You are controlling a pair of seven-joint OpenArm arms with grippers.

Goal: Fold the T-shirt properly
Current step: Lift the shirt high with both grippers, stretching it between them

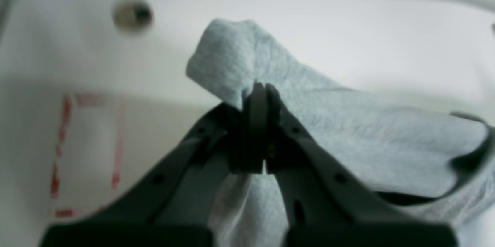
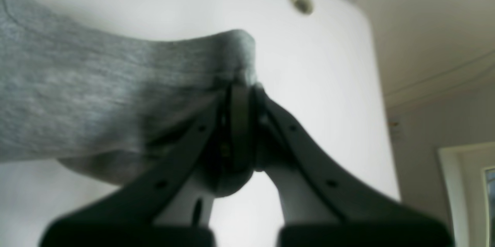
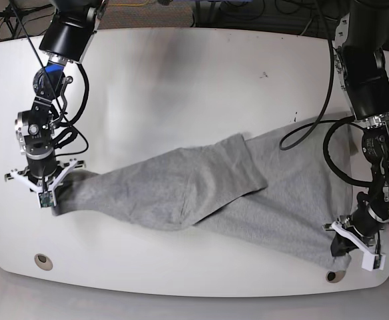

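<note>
I see both pincers clamped tight: left gripper [image 1: 258, 96] and right gripper [image 2: 241, 88] each pinching one T-shirt [image 3: 201, 190] on the desk [image 3: 181, 87]

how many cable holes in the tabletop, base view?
2. One grommet hole sits near the table's front edge, below the right hand. The other grommet hole is at the front edge beside the left hand, partly covered by the T-shirt; more could be hidden.

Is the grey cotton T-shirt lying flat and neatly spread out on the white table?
No, the grey cotton T-shirt is stretched and twisted across the white table, each end pinched in a pincer.
</note>
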